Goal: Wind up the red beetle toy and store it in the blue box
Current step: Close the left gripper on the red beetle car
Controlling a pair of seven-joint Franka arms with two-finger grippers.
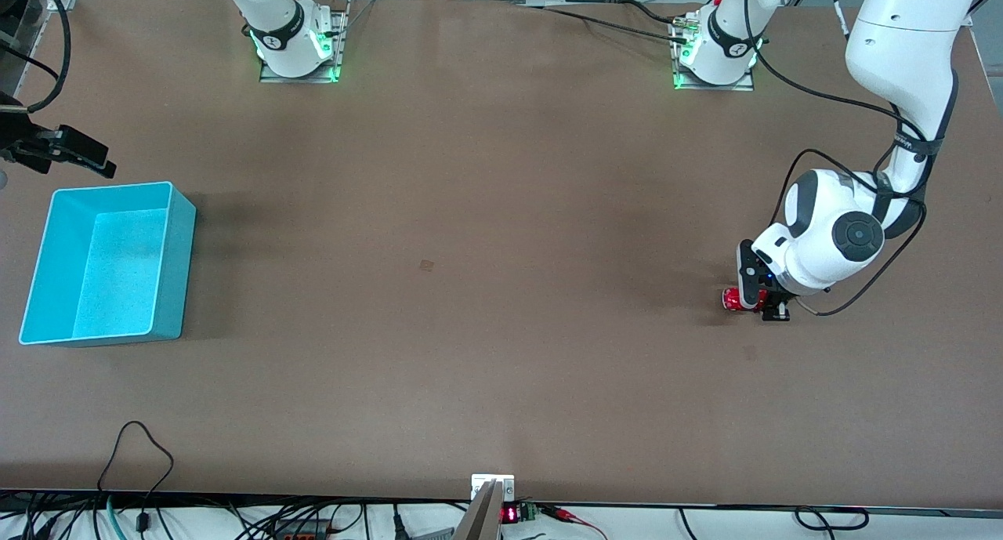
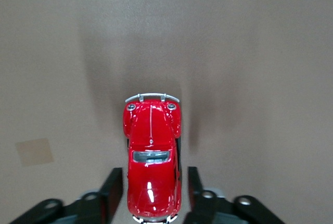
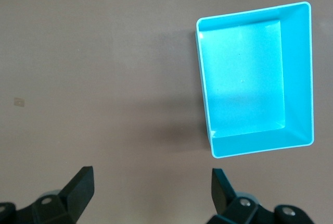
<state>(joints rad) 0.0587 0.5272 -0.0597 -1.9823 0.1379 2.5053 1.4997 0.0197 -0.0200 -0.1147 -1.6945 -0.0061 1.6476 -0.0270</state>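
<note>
The red beetle toy (image 1: 731, 298) stands on the table at the left arm's end. In the left wrist view the toy (image 2: 152, 151) lies lengthwise between my left gripper's (image 2: 152, 193) fingers, its silvery bumper pointing away. A thin gap shows on each side, so the gripper (image 1: 744, 298) is open around the toy's rear half, low at the table. The blue box (image 1: 55, 258) sits empty at the right arm's end. My right gripper (image 1: 94, 160) hangs wide open and empty over bare table beside the box (image 3: 296, 78).
A small pale mark (image 1: 426, 265) is on the brown table near its middle; it also shows in the right wrist view. Cables (image 1: 133, 446) lie over the table's edge nearest the front camera. The arm bases (image 1: 298, 50) stand along the other long edge.
</note>
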